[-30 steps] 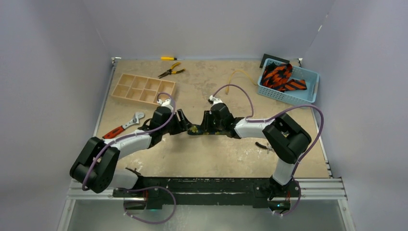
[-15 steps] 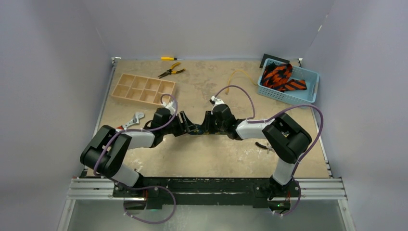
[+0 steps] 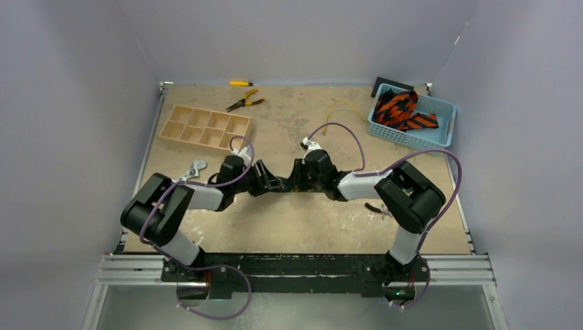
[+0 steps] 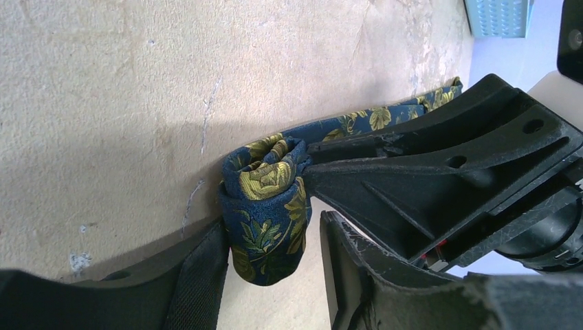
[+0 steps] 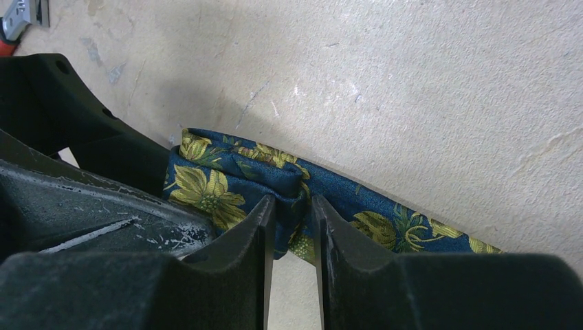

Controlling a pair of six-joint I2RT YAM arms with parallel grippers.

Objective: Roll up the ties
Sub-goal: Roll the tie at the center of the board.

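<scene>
we roll the blue tie [image 4: 265, 185] in the middle of the surface [image 3: 309, 227]
our right hand [image 5: 294, 213] pinches the rolled end tight. our left hand [image 4: 271, 240] sits loose around the roll, with a gap on one side. next, we think, it must squeeze and turn the roll along the flat tail. far off, the orange ties [image 3: 402, 110] lie in the basket [image 3: 443, 127].

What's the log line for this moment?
step: rolling blue floral tie | left tool: open around roll | right tool: shut on tie | orange striped ties: in blue basket
</scene>
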